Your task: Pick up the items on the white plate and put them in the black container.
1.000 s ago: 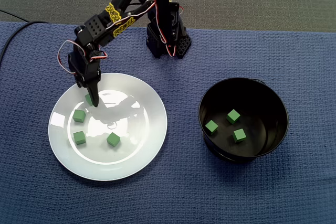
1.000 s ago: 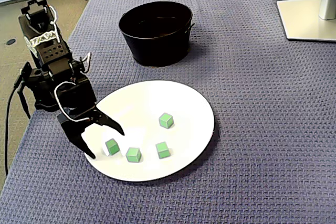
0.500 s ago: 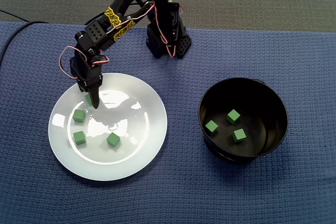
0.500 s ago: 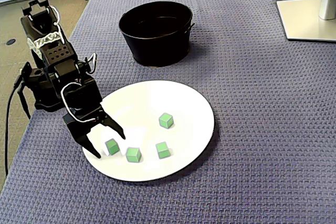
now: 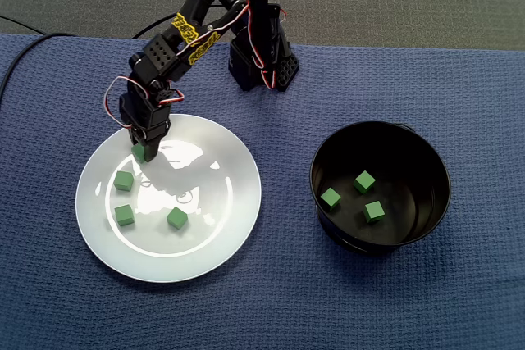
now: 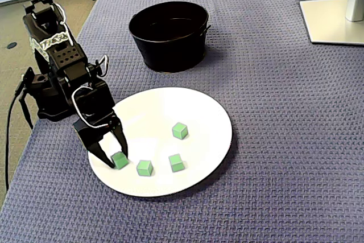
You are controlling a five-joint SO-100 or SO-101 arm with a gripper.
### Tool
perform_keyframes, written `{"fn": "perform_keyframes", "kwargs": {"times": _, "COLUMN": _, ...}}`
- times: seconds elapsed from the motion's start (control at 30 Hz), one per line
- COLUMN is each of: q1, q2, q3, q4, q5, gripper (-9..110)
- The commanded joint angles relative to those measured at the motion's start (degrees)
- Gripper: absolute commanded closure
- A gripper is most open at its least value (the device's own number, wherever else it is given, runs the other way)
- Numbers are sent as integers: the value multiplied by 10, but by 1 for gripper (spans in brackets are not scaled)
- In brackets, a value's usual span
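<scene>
1 green cube [image 6: 120, 160] sat squarely between the fingertips of the gripper [image 6: 116, 160], which looked clamped on it at the white plate [image 6: 199, 112] rim nearest the arm, the black container [image 6: 168, 46] well apart beyond.

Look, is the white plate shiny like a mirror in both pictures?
In a fixed view the round white plate mirrors the black gripper, which grips a small green cube, as a dark smear, with bright glare patches; in a fixed view the plate looks flat white, without glare.

Four green cubes [image 5: 176, 218] on white plate [image 5: 215, 202], three in black container [image 5: 435, 194]
</scene>
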Motion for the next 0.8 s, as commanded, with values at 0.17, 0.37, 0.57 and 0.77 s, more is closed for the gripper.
{"fn": "perform_keyframes", "kwargs": {"times": 0.17, "q1": -13, "q2": 54, "q3": 11, "q4": -50, "q5": 35, "gripper": 101}}
{"fn": "perform_keyframes", "kwargs": {"times": 0.37, "q1": -21, "q2": 153, "q3": -38, "q4": -170, "q5": 156, "gripper": 102}}
{"fn": "perform_keyframes", "kwargs": {"times": 0.57, "q1": -102, "q2": 274, "q3": -109, "q4": -262, "q5": 397, "gripper": 102}}
{"fn": "perform_keyframes", "kwargs": {"times": 0.77, "q1": -266, "q2": 319, "q3": -272, "q4": -97, "q5": 592, "gripper": 102}}
